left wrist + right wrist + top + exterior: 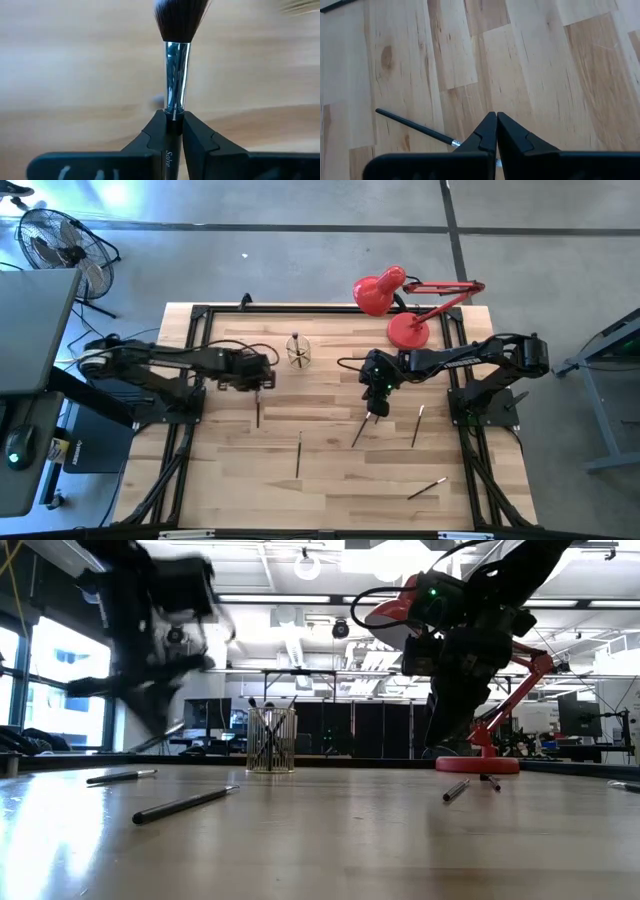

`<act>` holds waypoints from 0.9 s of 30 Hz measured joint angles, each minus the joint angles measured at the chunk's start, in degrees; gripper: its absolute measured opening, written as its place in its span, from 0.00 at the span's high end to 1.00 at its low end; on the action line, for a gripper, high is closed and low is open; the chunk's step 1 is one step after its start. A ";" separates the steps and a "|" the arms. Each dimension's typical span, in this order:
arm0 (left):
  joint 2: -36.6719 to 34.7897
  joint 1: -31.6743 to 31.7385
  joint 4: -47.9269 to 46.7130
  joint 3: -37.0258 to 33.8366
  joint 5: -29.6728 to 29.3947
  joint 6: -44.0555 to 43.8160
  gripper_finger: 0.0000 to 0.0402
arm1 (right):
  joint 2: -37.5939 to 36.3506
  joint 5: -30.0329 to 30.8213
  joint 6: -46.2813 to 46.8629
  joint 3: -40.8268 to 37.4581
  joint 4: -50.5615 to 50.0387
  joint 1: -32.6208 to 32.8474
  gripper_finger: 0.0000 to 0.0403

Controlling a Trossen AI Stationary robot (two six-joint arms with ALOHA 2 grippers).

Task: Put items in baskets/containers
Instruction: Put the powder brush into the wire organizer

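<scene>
A red desk lamp [395, 300] is standing at the far right of the wooden table [330, 480], its round base just behind your right arm, while a floor fan [60, 242] is sitting off the table's far left corner. The clear cup [297, 351], already bristling with a few brushes, is standing near the far edge, between your two arms. Loose brushes are lying scattered across the boards: one [298, 454] near the middle, one [418, 426] to the right, another [427, 488] toward the near right corner.

Your left gripper [173, 122] is clamping a brush [176, 65] by its dark handle, the silver ferrule and dark bristles sticking out past the fingertips; in the overhead view it is hanging just left of the cup, the brush hidden under the gripper. Your right gripper [496, 120] is showing its fingertips pressed together over the boards, with a dark brush [415, 126] lying slantwise right beside them; you cannot tell whether it is pinched. Both arms are reaching inward from the table's sides, elbows bent.
</scene>
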 joint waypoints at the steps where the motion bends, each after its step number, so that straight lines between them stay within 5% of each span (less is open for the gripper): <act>1: -1.32 -0.68 1.99 0.07 -2.14 0.81 0.92 | 0.00 0.00 0.00 0.00 0.18 0.00 0.99; 5: -8.77 -1.36 4.82 0.08 -10.95 7.33 0.92 | 0.02 0.59 0.38 0.00 0.59 0.00 1.00; 9: -14.79 0.56 11.45 -0.29 -12.98 19.69 0.92 | 0.02 1.59 2.71 0.00 1.49 0.00 0.99; 18: -16.94 9.92 41.17 -2.45 -4.91 54.55 0.92 | 0.02 4.89 7.98 0.02 8.17 0.00 0.99; 27: -7.06 17.39 46.12 -2.53 7.12 73.78 0.92 | 0.02 12.93 16.06 0.02 18.71 -0.04 0.99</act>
